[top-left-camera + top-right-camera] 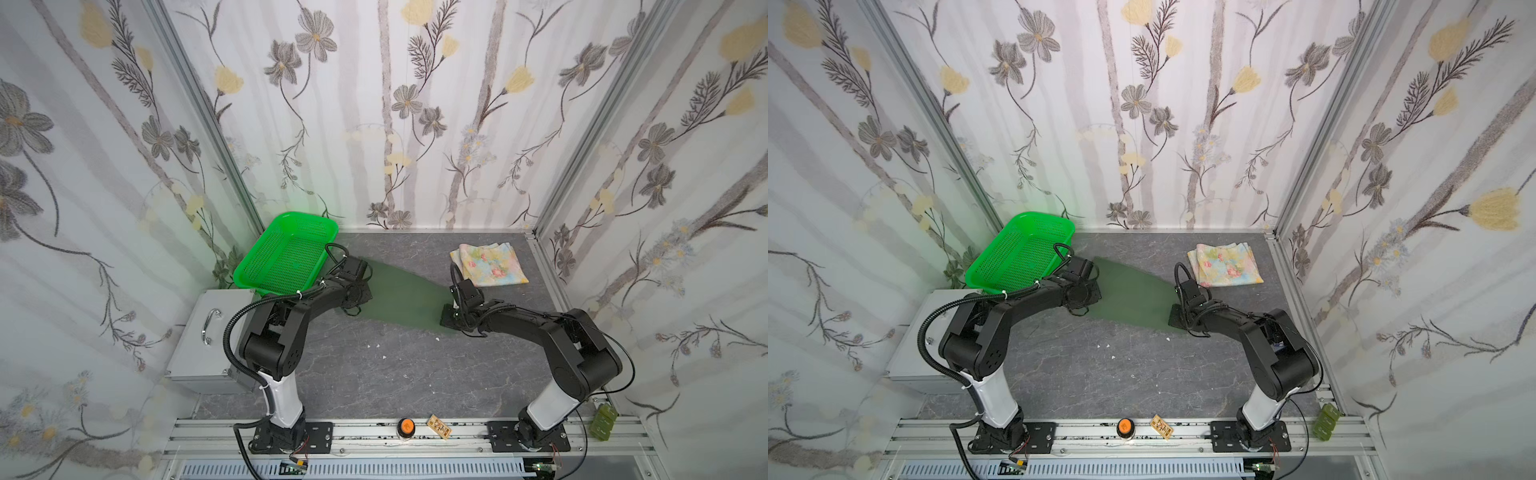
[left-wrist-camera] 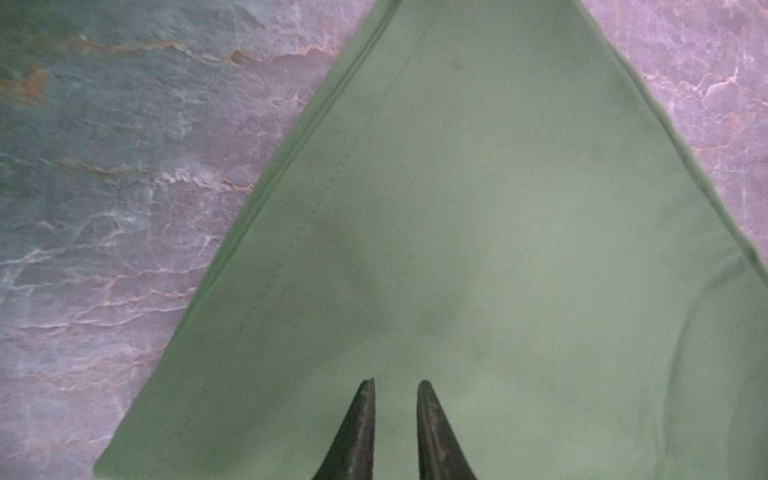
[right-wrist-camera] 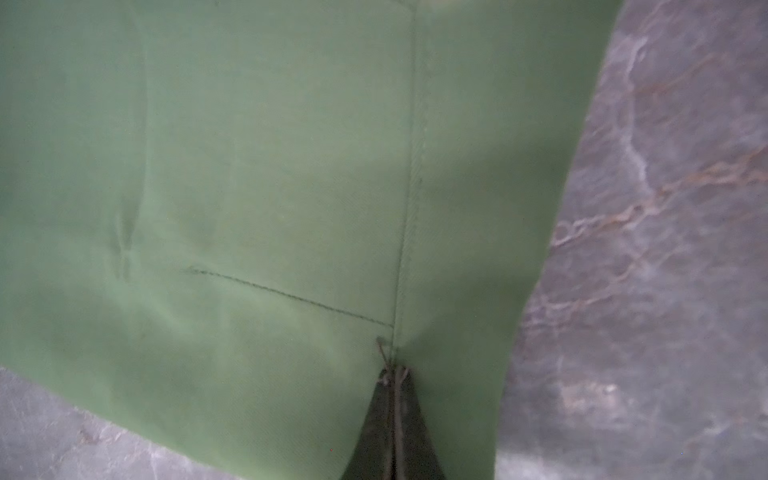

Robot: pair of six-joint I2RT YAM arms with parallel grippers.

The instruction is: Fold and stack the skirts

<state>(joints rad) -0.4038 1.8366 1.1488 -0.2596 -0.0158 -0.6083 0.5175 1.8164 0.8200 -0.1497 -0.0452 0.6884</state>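
The olive green skirt (image 1: 407, 297) lies spread flat on the grey marbled table (image 1: 395, 374), stretched between the two arms. One end sits under the left arm's wrist, beside the bright green mesh basket (image 1: 291, 253). The other end sits under the right arm's wrist.

In the left wrist view, the left gripper (image 2: 395, 382) points down over the cloth, well inside its edges. Its two dark fingers (image 2: 361, 424) stand a narrow gap apart, and smooth green fabric shows between them. No fold is caught in the gap. Whether the tips touch the cloth cannot be told. From there the skirt runs away from the tips, with a stitched hem along one side and bare table beyond both edges.

In the right wrist view, the right gripper (image 3: 395, 370) has its fingers pressed together with no gap. The cloth puckers to a point right at the tips, where a long seam and a loose thread end, so the fabric appears pinched there. The pinch is close to the skirt's edge, with table showing just beside it.

The folded floral skirt (image 1: 490, 264), pastel yellow and blue with pink flowers, lies at the far right of the table. It is just beyond the right arm's wrist and apart from the green skirt.
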